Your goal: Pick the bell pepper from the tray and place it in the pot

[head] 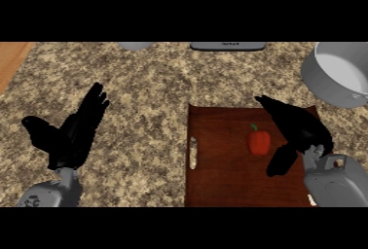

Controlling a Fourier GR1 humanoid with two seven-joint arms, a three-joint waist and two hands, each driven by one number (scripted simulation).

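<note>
The red bell pepper (259, 142) lies on the brown tray (223, 175) near the surface's right edge. The right robot hand (298, 131) is released just beside it; the left robot hand (72, 133) rests released. The pot (332, 73) stands at the far right corner.

Speckled granite counter (158, 87) meets a wooden strip (10, 58) at left.

The desk (144, 82) carries one tray (223, 180), one pepper (259, 142) and one pot (338, 73). Two hands show: a left hand (72, 133) and a right hand (298, 131). Two more objects sit at the far edge, cut off.
</note>
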